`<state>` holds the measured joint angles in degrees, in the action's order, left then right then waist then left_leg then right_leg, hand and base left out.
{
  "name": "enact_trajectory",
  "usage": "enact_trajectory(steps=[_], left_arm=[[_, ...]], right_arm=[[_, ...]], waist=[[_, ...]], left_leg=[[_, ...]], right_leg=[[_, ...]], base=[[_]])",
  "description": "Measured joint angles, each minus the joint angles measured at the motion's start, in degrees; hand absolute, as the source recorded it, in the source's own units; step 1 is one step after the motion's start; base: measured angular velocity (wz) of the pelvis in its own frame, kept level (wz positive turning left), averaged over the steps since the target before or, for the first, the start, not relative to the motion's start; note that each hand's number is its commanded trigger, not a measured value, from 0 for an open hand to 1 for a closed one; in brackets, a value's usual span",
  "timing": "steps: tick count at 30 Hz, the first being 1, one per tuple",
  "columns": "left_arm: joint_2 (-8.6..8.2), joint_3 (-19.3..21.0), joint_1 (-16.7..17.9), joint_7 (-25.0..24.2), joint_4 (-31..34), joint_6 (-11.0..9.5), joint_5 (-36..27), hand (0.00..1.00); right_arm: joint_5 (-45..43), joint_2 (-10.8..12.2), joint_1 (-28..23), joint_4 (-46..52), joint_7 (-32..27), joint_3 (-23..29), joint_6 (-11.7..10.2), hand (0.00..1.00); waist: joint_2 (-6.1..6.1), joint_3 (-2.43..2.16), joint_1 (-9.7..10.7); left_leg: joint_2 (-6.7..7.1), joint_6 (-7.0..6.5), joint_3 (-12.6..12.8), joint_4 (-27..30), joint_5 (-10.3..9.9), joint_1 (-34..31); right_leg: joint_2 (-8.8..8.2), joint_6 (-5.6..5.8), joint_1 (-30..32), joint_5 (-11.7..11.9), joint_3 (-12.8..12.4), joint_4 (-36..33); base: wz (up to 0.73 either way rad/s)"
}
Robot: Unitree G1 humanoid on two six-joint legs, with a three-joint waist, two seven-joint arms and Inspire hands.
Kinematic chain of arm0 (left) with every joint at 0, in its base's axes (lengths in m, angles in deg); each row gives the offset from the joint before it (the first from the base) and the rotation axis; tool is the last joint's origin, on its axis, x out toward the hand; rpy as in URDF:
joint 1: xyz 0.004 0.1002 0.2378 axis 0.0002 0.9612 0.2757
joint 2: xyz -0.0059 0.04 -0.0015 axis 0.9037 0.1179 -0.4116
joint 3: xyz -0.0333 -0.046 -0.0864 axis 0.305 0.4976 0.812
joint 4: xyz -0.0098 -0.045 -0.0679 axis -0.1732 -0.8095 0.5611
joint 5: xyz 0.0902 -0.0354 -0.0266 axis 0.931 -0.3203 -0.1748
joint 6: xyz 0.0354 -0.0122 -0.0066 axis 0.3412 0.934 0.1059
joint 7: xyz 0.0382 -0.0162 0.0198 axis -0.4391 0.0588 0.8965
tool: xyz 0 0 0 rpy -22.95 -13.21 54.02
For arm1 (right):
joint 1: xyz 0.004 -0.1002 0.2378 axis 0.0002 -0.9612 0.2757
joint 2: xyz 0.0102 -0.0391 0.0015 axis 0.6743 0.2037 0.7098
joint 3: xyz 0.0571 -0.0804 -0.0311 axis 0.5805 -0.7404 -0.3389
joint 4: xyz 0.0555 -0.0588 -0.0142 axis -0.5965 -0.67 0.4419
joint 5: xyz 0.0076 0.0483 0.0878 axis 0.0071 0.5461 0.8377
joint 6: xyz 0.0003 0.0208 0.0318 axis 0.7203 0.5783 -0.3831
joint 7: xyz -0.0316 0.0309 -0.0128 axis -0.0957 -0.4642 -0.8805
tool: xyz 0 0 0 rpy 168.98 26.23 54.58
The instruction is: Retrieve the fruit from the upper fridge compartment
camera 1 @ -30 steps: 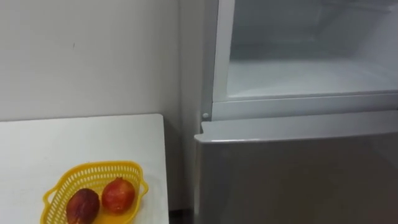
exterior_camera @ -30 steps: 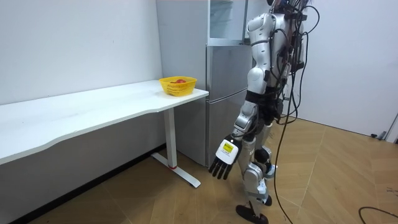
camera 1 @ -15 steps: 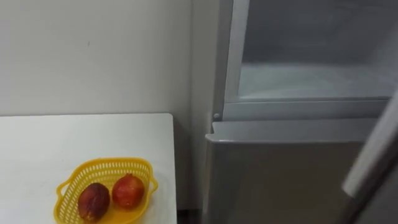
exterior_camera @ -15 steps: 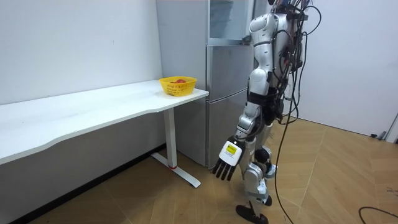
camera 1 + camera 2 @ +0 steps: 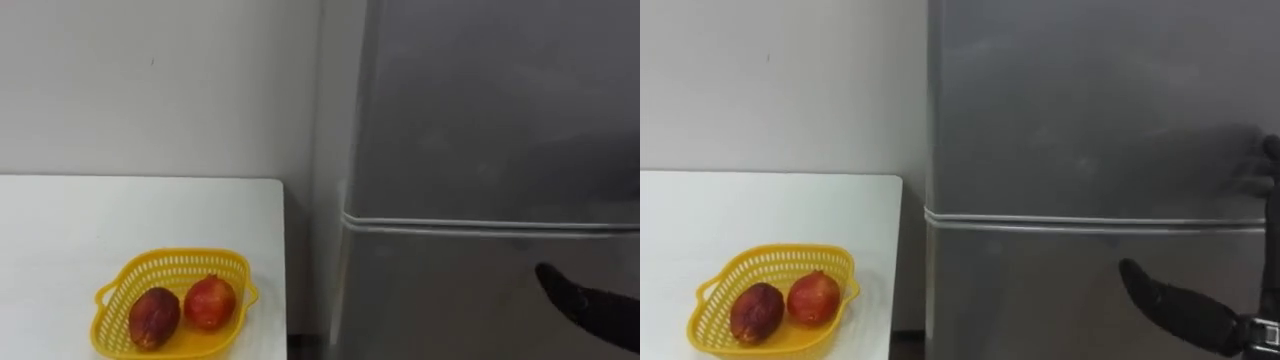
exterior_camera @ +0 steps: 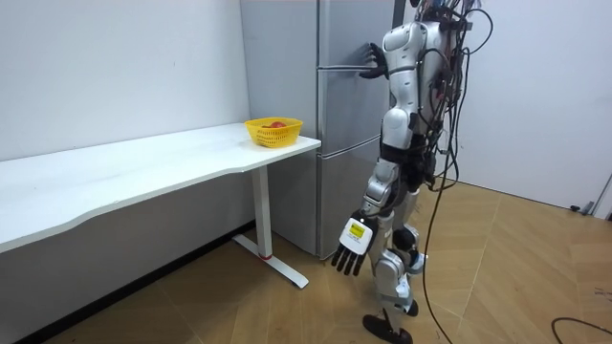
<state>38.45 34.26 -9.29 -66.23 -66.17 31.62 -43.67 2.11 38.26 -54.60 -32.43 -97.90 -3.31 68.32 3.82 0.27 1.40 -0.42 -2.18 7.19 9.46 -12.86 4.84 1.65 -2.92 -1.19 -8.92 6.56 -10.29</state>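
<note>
Upper door (image 5: pixel 480 110) has shut; room view shows hanging left hand (image 6: pixel 349 253).

The upper fridge door (image 5: pixel 490 110) has swung shut, and the inside is gone from sight! The right robot hand (image 5: pixel 1180 308) has moved, fingers spread flat against the fridge front.

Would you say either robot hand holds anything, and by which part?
Nothing is held: the right robot hand rests open against the fridge door; the left robot hand hangs open.
</note>
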Motion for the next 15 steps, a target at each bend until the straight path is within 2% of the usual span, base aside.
enact_trajectory(steps=[8,15], left_arm=[[0.36,-0.09,0.32,0.0,1.22,0.04,0.02,0.0],[0.28,-0.07,0.76,-0.52,1.26,0.06,0.2,0.0]], right_arm=[[2.25,0.03,0.05,-3.7,6.6,0.45,-0.08,0.0],[3.18,0.03,0.02,-4.49,9.11,0.41,0.82,0.0]], waist=[[0.19,-0.13,-0.06],[0.41,-0.17,-0.13]], left_leg=[[-0.12,0.0,0.08,0.31,-0.05,0.04],[-0.13,0.02,0.07,0.92,-0.03,-0.23]], right_leg=[[0.09,-0.12,-0.17,0.77,0.04,-0.14],[0.05,-0.17,0.07,0.81,-0.31,-0.32]], base=[[-0.01],[0.0]])
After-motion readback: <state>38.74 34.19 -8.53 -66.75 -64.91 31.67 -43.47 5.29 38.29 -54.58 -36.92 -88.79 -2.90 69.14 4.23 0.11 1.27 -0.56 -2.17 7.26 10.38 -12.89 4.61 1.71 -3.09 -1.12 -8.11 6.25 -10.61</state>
